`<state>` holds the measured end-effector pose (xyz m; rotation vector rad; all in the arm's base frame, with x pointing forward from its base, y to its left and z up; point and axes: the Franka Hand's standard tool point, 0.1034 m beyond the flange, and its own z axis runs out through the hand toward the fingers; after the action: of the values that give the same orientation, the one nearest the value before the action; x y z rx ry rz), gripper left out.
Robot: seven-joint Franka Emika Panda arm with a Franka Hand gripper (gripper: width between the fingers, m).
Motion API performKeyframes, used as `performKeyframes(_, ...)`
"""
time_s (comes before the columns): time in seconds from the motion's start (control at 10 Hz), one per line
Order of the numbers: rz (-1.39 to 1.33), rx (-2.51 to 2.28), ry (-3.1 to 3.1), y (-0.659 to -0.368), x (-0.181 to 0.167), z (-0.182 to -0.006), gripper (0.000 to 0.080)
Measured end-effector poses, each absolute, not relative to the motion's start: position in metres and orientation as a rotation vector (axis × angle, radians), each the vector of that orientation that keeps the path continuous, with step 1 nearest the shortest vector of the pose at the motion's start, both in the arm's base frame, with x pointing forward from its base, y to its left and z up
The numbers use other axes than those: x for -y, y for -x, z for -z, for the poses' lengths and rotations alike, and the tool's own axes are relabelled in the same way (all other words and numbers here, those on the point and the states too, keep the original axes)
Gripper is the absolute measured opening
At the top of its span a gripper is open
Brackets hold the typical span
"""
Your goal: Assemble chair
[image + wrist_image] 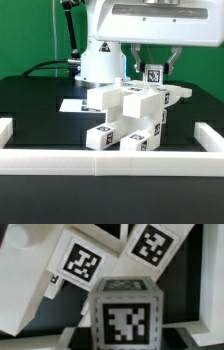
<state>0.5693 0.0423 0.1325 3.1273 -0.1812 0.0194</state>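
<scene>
The chair [128, 118] is a stepped cluster of white blocky parts with black-and-white tags, standing in the middle of the black table. My gripper [153, 68] is above its far right side, shut on a white tagged post [153, 73] that stands upright on top of the structure. In the wrist view the post [125, 314] fills the middle, with my dark fingers [84, 337] close on either side of it. My gripper [125, 339] is closed around its sides. Two tagged chair slabs [85, 260] lie tilted beyond the post.
A long low white rail [110, 162] runs along the front and both sides of the table. The marker board [73, 104] lies flat behind the chair on the exterior view's left. The arm's white base [98, 62] stands at the back.
</scene>
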Motion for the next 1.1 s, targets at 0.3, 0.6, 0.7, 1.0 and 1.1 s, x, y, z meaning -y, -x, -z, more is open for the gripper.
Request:
performKeyframes(0.3, -0.019, 0.182, -3.127, -0.5694, -0.0408, -0.1324, 0.0284)
performKeyframes(0.6, -0.020, 0.181, -3.127, -0.5695, -0.0413, -0.1322, 0.0284)
performKeyframes(0.7, -0.020, 0.180, -3.127, -0.5696, -0.0414, -0.1321, 0.0284)
performKeyframes(1.0, -0.020, 0.181, -3.127, -0.5697, -0.0413, -0.1322, 0.0284)
performKeyframes(1.1, -0.020, 0.181, -3.127, -0.5697, -0.0413, -0.1322, 0.0284)
